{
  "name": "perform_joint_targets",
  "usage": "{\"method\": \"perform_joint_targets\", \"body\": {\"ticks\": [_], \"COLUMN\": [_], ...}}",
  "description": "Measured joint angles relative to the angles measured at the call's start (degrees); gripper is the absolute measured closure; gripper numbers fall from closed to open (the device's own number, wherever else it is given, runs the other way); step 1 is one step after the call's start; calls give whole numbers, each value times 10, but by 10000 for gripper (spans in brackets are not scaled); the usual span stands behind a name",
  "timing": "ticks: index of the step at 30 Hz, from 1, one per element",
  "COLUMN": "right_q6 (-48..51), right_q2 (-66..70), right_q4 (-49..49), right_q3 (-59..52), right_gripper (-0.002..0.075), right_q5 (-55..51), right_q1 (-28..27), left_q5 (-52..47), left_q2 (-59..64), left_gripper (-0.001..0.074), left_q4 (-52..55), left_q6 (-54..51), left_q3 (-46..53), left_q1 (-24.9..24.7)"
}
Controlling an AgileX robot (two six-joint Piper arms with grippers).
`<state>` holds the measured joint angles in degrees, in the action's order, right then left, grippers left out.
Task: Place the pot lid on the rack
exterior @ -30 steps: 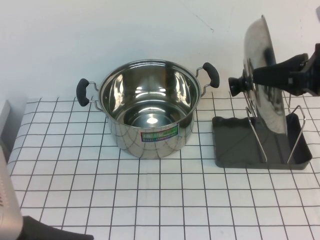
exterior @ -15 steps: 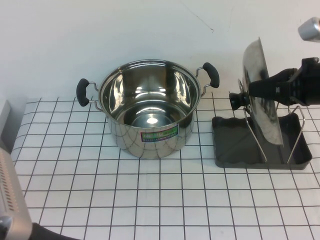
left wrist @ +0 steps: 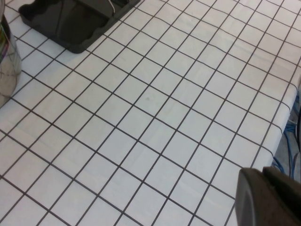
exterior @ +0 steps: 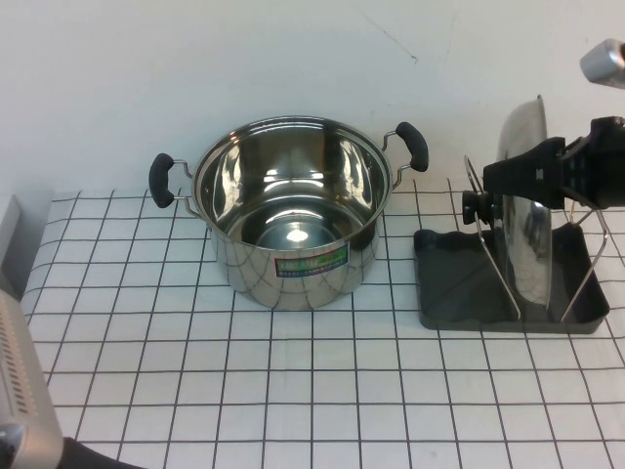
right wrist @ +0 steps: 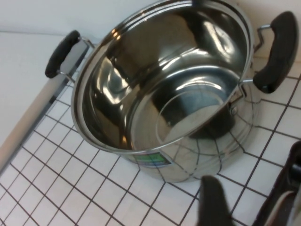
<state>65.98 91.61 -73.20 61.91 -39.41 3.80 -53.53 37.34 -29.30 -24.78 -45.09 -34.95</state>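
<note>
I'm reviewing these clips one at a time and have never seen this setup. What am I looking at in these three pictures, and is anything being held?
This is a two-armed table robot. The high view looks down from the robot's own side. The other two pictures come from cameras on each wrist.

On the checked cloth stands an open steel pot with two black handles. To its right lies a dark grey rack with upright wire loops.

The right hand reaches in from the right edge and is opening to let go of the pot lid, which stands on edge between the rack's wires.

The left hand is parked high at the near left. Only a dark part of it shows in its own camera, which looks over the cloth toward the rack.
</note>
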Motion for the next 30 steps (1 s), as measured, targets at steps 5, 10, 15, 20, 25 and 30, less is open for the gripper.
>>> {"method": "perform_joint_targets", "body": {"ticks": [5, 10, 15, 20, 25, 30], "right_q6": [-6, -21, -38, -54, -54, -59], "right_q2": [0, 0, 0, 0, 0, 0], "right_q4": [11, 21, 23, 27, 27, 29], "right_q3": [0, 0, 0, 0, 1, 1], "right_gripper": [281, 271, 268, 268, 268, 268], "right_q5": [0, -15, -66, -128, -177, -226], "right_q1": [0, -21, -62, -100, -140, -193], "left_q5": [-3, -14, -22, -18, -11, -11], "left_q2": [0, 0, 0, 0, 0, 0], "left_gripper": [737, 737, 737, 737, 737, 737], "left_q4": [0, -1, -4, -22, -40, -35], "left_q6": [0, 0, 0, -1, -1, -1], "left_q3": [1, 1, 1, 1, 1, 1], "left_q1": [0, 0, 0, 0, 0, 0]}}
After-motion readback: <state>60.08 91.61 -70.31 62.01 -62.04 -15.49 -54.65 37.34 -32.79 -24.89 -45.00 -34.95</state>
